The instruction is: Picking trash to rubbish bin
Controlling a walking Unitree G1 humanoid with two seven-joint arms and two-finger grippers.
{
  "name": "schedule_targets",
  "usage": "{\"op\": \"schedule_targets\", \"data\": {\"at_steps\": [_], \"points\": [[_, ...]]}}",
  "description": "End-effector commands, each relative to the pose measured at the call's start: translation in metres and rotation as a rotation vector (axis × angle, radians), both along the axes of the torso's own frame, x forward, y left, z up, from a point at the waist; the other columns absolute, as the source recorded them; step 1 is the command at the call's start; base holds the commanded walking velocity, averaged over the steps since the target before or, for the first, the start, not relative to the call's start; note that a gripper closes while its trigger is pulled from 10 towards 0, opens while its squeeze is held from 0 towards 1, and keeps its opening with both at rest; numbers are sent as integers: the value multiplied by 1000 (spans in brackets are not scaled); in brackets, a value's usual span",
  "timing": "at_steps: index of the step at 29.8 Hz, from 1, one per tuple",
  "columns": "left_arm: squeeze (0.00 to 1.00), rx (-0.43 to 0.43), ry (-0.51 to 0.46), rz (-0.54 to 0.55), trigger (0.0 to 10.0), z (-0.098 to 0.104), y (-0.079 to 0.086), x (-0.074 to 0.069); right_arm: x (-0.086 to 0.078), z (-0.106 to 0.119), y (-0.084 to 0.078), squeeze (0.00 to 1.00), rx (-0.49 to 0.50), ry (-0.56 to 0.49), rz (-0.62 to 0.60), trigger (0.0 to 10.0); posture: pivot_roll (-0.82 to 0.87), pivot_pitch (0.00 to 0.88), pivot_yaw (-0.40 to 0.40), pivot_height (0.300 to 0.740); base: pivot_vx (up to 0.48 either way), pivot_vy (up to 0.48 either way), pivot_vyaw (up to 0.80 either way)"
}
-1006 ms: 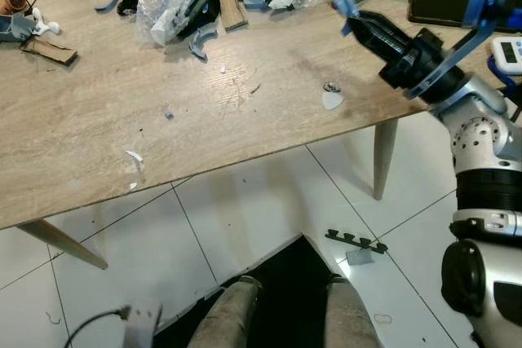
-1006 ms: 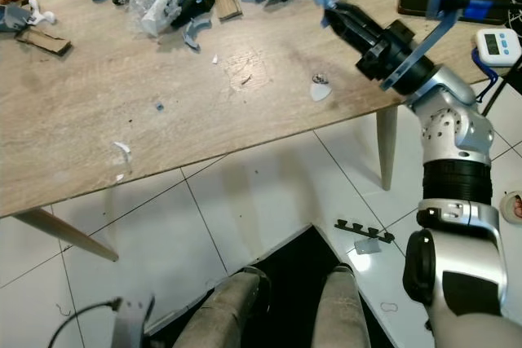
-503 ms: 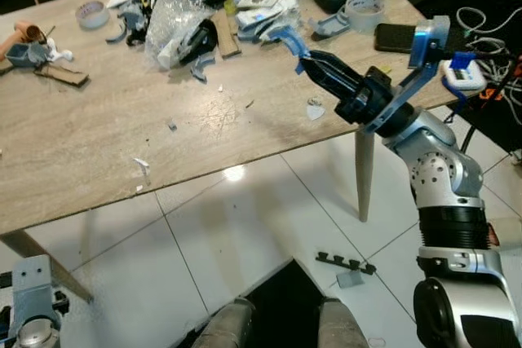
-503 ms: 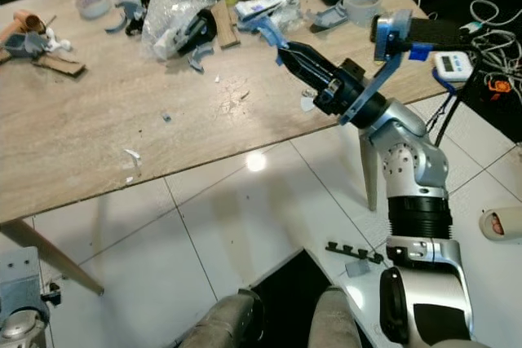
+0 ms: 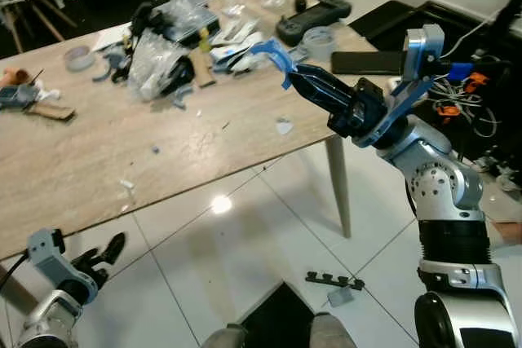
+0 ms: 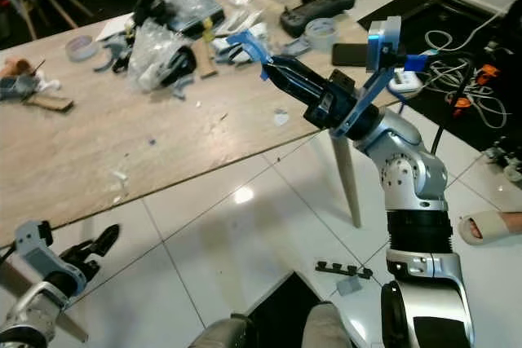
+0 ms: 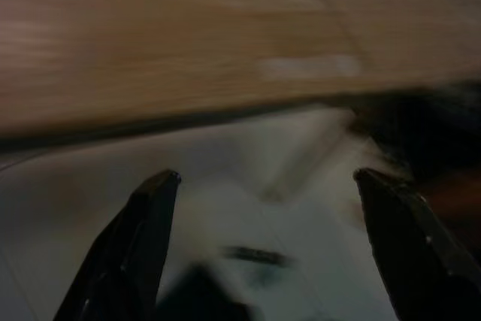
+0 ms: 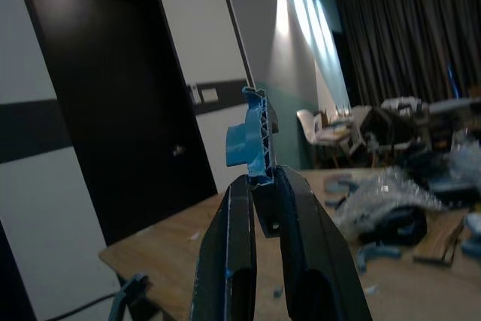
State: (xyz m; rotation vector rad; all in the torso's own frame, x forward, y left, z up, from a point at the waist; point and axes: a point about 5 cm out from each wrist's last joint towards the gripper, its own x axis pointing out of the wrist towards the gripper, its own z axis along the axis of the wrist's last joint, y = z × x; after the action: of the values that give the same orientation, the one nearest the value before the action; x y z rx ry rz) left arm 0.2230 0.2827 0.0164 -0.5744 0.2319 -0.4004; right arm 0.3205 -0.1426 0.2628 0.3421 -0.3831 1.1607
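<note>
1. Left gripper (image 5: 104, 250) was near the table's front edge, fingers spread, moving up.
2. Right gripper (image 8: 259, 182) pinched a blue plastic scrap (image 8: 251, 139) by its bottom edge, held above the table (image 5: 73, 169).
3. Scrap looked light, stiff and ribbed, so that edge hold seemed fine.

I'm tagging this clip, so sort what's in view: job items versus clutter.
Job:
- blue scrap, pinched in the right gripper
- left gripper, open, near the table's front edge

Lying about:
- bubble wrap
- tape roll
- controller
- phone
- white chip
- black clip strip on the floor
</note>
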Motion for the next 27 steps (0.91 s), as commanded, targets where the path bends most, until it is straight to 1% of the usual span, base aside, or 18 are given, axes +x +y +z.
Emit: {"op": "schedule_targets", "data": {"at_steps": [1,3,4,5,7,8,9,10,11,12,14,15,17,19,21,24,26,27], "points": [[0,-95,-92,-176,10000,11,-14,-3,-4,4,6,0,14,-19,38,0,-157,79,106,740,0,0,0],[0,-95,-92,-176,10000,11,-14,-3,-4,4,6,0,14,-19,38,0,-157,79,106,740,0,0,0],[0,-232,-301,-347,10000,48,-34,-2,-3,3,7,0,5,-19,34,0,-157,68,110,740,0,0,0],[0,-232,-301,-347,10000,48,-34,-2,-3,3,7,0,5,-19,34,0,-157,68,110,740,0,0,0],[0,-319,-429,-445,10000,72,-50,0,-3,3,8,0,-1,-17,35,0,-156,64,112,740,0,0,0],[0,-319,-429,-445,10000,72,-50,0,-3,3,8,0,-1,-17,35,0,-156,64,112,740,0,0,0],[0,-337,-459,-465,10000,78,-55,2,-4,2,8,0,-1,-17,37,0,-156,61,112,740,0,0,0],[0,-378,-529,-497,10000,90,-63,6,-4,2,8,0,3,-16,39,0,-157,57,113,740,0,0,0],[0,-378,-529,-497,10000,90,-63,6,-4,2,8,0,3,-16,39,0,-157,57,113,740,0,0,0],[0,-416,-586,-510,10000,101,-69,10,-4,2,9,0,7,-16,41,0,-159,53,114,740,0,0,0],[0,-484,-669,-540,10000,117,-75,12,-5,1,9,0,11,-16,44,0,-159,53,114,740,0,0,0],[0,-484,-669,-540,10000,117,-75,12,-5,1,9,0,11,-16,44,0,-159,53,114,740,0,0,0],[0,-554,-714,-523,10000,129,-78,17,-5,0,11,0,15,-13,47,0,-165,42,117,740,0,0,0],[0,-622,-774,-471,10000,142,-84,24,-6,-3,14,0,24,-6,53,0,-166,37,119,740,0,0,0],[0,-664,-791,-442,10000,149,-87,27,-7,-4,16,0,28,-1,57,0,-167,34,121,740,0,0,0],[0,-647,-753,-392,10000,153,-107,43,-8,-11,27,0,42,28,93,0,-167,31,115,740,0,0,0],[0,-619,-733,-384,10000,156,-121,50,-10,-16,35,0,44,45,121,0,-163,27,112,740,0,0,0],[0,-619,-733,-384,10000,156,-121,50,-10,-16,35,0,44,45,121,0,-163,27,112,740,0,0,0]]}}
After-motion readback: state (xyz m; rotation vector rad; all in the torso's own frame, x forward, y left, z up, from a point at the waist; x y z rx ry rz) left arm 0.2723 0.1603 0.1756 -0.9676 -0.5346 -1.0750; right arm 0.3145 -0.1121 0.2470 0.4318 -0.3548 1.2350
